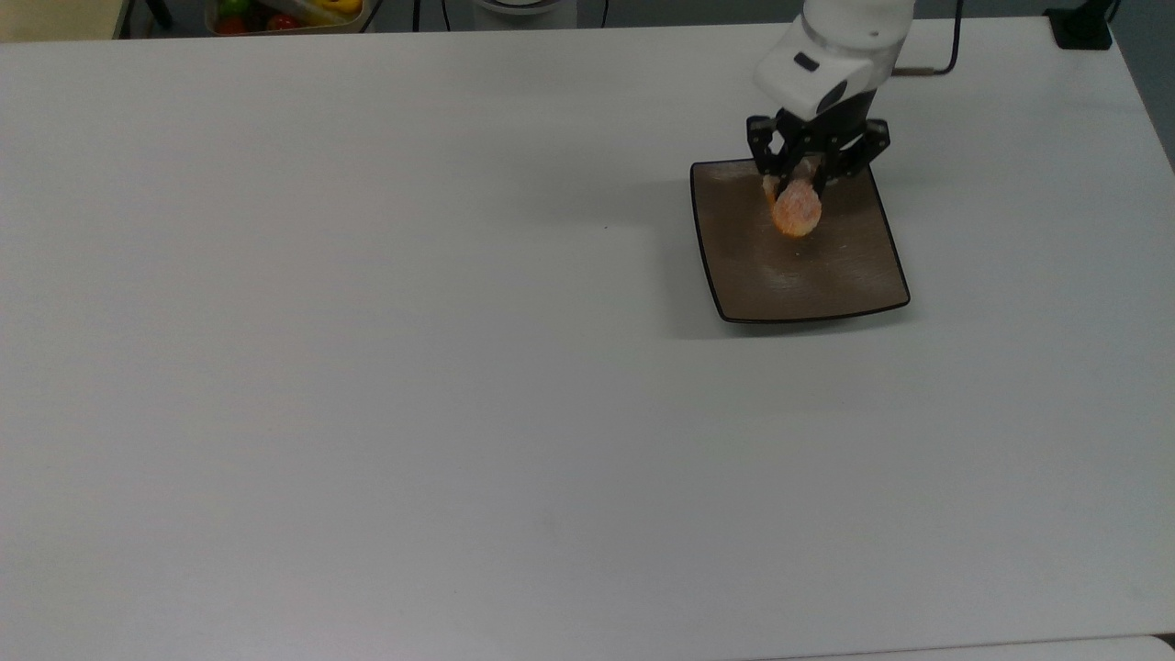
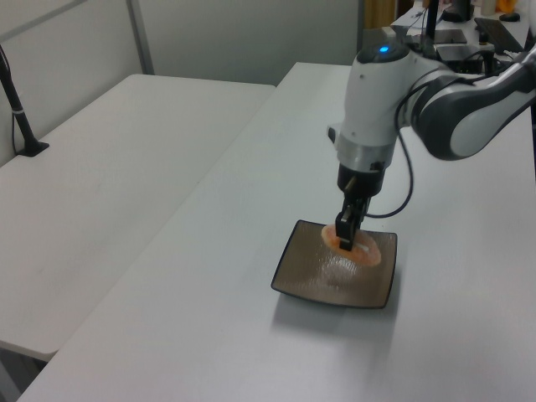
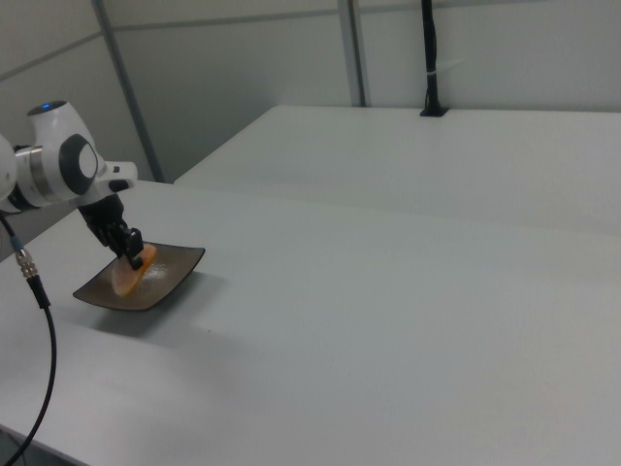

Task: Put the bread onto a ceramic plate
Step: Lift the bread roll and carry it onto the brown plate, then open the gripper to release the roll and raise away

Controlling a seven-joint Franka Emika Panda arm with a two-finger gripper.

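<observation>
The orange-brown bread hangs just above the square brown ceramic plate, over its far half in the top view. My gripper has opened slightly on the bread, black fingers pinching its upper end. In the left view the bread sits low over the plate beneath the gripper. In the right view the gripper holds the bread over the plate. I cannot tell if the bread touches the plate.
The plate sits on a wide white table. A container of coloured items stands beyond the table's far edge in the top view. A second white table lies at the left view's left.
</observation>
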